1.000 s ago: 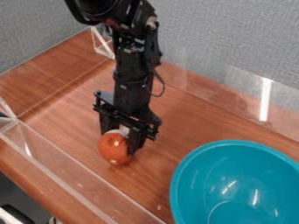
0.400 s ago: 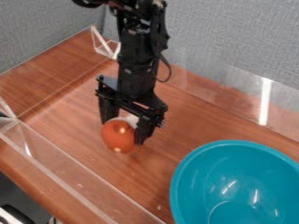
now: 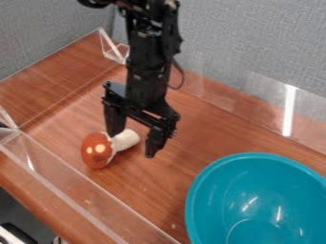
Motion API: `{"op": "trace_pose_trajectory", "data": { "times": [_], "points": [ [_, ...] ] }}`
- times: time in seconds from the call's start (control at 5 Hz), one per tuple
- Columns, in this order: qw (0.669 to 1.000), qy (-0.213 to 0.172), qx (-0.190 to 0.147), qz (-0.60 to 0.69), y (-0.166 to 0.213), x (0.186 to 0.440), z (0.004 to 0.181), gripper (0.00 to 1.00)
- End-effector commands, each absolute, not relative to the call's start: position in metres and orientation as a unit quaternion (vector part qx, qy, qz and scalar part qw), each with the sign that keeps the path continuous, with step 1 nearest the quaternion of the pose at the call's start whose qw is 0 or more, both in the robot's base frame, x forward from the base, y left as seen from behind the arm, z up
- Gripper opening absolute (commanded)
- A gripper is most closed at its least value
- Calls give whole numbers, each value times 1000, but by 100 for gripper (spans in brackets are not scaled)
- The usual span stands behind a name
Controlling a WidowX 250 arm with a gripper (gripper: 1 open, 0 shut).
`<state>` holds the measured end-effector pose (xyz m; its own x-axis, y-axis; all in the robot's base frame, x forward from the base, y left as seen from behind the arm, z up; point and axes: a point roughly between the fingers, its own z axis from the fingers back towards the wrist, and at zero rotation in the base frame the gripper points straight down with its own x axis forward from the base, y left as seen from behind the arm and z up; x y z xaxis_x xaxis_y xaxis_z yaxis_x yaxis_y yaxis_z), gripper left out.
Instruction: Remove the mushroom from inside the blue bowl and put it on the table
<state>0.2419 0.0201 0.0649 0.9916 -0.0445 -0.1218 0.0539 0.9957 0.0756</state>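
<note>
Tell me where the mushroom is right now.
The mushroom lies on its side on the table, just left of the open gripper in the camera view, well clear of the blue bowl.

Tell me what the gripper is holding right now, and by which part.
Nothing. The gripper is open, and the small orange-red toy mushroom lies on its side on the wood-grain table, free of the fingers.

I find no readable text, label, brand, number or sign anywhere around my claw (image 3: 136, 142).
</note>
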Motion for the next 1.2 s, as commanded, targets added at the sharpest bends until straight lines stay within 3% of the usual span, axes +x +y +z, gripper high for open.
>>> {"op": "trace_pose_trajectory", "data": {
  "times": [0.0, 0.4, 1.0],
  "points": [
    [999, 26, 43, -14, 31, 246, 83, 100],
    [999, 23, 45, -6, 43, 246, 87, 100],
    [998, 32, 52, -16, 42, 254, 78, 100]
  ]
}}
